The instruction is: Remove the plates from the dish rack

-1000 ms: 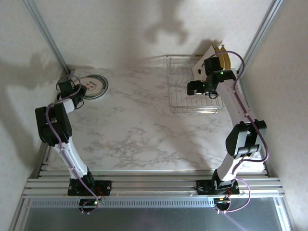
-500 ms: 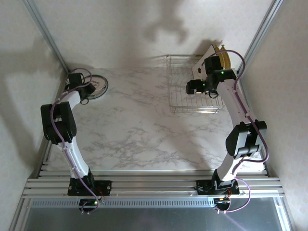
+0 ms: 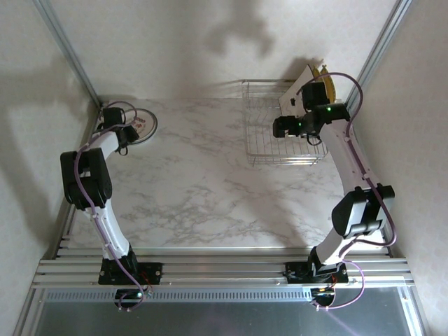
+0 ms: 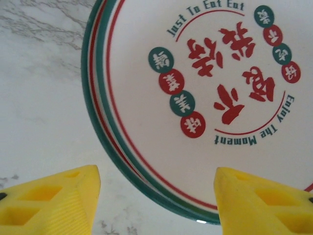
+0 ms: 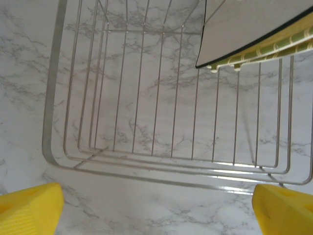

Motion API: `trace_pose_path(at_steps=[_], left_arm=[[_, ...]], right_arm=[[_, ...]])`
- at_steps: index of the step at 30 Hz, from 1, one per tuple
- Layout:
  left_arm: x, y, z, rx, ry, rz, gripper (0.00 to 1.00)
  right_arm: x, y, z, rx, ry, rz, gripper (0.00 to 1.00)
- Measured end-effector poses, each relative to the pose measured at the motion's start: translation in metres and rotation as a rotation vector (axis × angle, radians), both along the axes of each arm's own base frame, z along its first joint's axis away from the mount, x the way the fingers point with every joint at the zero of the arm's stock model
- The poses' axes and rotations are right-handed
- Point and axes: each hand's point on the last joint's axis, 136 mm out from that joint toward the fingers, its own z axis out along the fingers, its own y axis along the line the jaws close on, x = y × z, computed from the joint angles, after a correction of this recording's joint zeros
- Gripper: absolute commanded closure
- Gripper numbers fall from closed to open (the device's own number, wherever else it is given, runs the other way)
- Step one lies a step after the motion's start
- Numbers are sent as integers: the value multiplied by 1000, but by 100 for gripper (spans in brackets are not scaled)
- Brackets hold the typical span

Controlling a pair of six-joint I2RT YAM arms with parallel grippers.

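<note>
A small round white plate (image 4: pixel 205 98) with red-and-green marks and a dark green rim lies flat on the marble at the back left (image 3: pixel 145 123). My left gripper (image 4: pixel 156 205) hovers over its near rim, open, yellow fingers (image 4: pixel 49 200) wide apart and holding nothing; from above it sits at the plate's left edge (image 3: pixel 122 122). The silver wire dish rack (image 3: pixel 283 133) stands at the back right. A square white plate (image 5: pixel 244 29) and a yellow woven one (image 5: pixel 274 49) lean in its far corner. My right gripper (image 5: pixel 156 215) hangs open above the rack's near rim (image 5: pixel 146 169).
The marble tabletop (image 3: pixel 203 182) spreads between the two arms. Walls and aluminium corner posts (image 3: pixel 66 49) close in behind the plate and the rack. The arm bases sit on a rail (image 3: pixel 224 269) at the near edge.
My left gripper has opened wider and shifted slightly right over the round plate. The right arm's elbow has swung slightly right; its gripper stays open above the rack.
</note>
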Motion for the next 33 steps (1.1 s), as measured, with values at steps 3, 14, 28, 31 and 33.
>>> trace_pose_path(at_steps=[3, 14, 28, 31, 33], left_arm=[[-7, 3, 10, 38, 7, -5, 19], [-38, -75, 123, 177, -83, -208, 0], [-83, -179, 157, 179, -34, -483, 0], [-82, -188, 152, 177, -8, -513, 0], [-79, -192, 147, 178, 10, -530, 0]], right_arm=[[-4, -2, 1, 0, -2, -3, 1], [-16, -5, 22, 6, -47, -6, 1], [15, -24, 36, -62, -81, -78, 1], [38, -33, 39, -75, -89, -106, 1], [54, -37, 38, -86, -90, -118, 1]])
